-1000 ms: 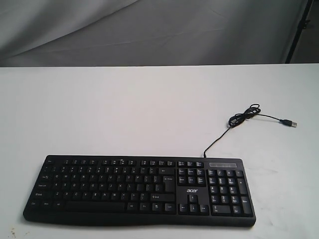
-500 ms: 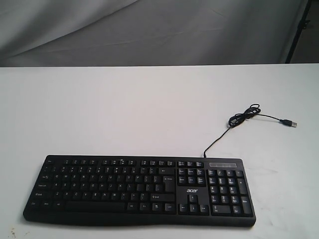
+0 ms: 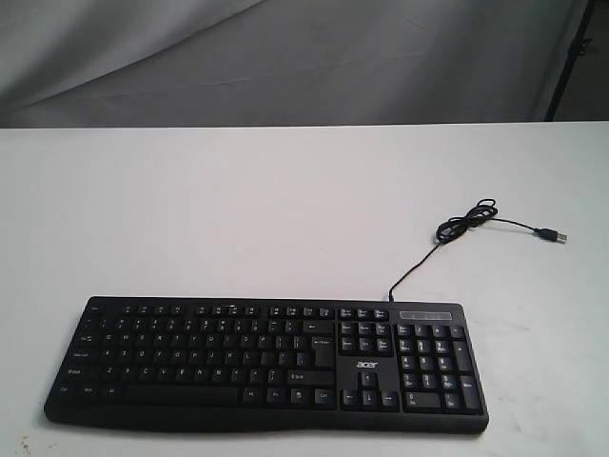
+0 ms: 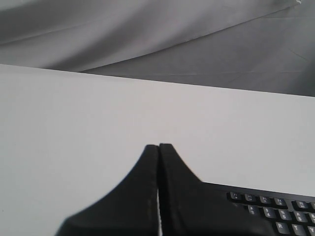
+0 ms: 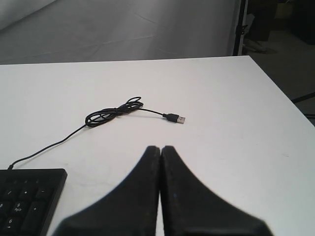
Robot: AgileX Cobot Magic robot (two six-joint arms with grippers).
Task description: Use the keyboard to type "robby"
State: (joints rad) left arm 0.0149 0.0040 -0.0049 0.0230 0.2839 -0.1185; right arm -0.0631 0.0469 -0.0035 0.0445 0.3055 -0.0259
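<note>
The black keyboard (image 3: 266,365) lies flat at the near edge of the white table, number pad to the right, white "acer" logo below the navigation keys. Its thin black cable (image 3: 463,225) runs back right in a small coil to a loose USB plug (image 3: 551,235). Neither arm shows in the exterior view. My left gripper (image 4: 158,146) is shut and empty above bare table, with a corner of the keyboard (image 4: 275,211) beside it. My right gripper (image 5: 160,147) is also shut and empty, with the number pad corner (image 5: 27,196) to one side and the cable coil (image 5: 113,112) beyond.
The white table (image 3: 238,209) stretches behind the keyboard to a grey cloth backdrop (image 3: 285,57). A dark stand pole (image 3: 569,57) rises at the far right. The table's right edge (image 5: 275,93) shows in the right wrist view.
</note>
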